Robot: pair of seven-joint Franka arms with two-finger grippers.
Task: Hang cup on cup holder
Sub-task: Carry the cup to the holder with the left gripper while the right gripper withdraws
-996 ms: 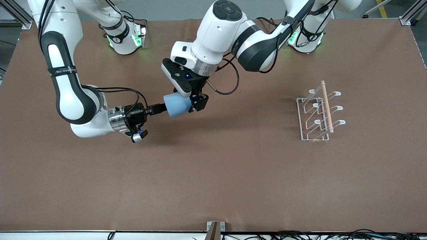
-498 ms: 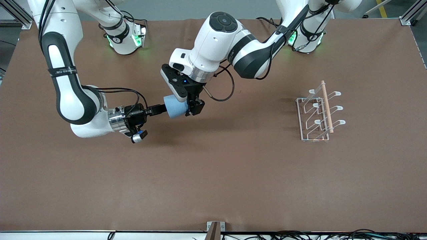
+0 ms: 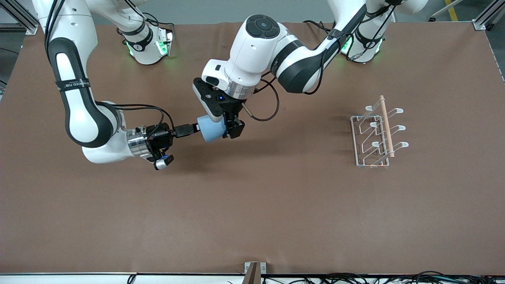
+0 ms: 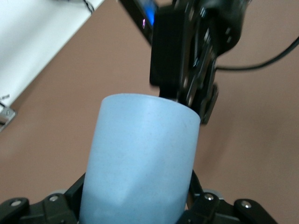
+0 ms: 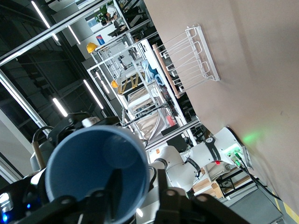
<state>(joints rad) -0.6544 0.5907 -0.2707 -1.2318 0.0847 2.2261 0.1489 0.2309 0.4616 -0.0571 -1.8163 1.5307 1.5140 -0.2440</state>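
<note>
Handover in mid-air; hanging not begun.

We are holding the small light-blue plastic tumbler (image 3: 211, 130) above mid-table: right gripper (image 3: 196, 128) letting go of its rim, left gripper (image 3: 227, 127) clamping its body. White wire cup holder (image 3: 376, 134) standing empty, well apart.

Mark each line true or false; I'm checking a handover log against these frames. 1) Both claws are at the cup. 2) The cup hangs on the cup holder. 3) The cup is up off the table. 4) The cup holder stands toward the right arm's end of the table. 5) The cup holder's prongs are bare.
1) True: the right claw is letting go of the cup at its rim, and the left claw closes on its body.
2) False: the cup is held in the left claw, apart from the cup holder.
3) True: it casts a shadow on the table below.
4) False: it stands toward the left arm's end.
5) True: nothing hangs on them.
</note>
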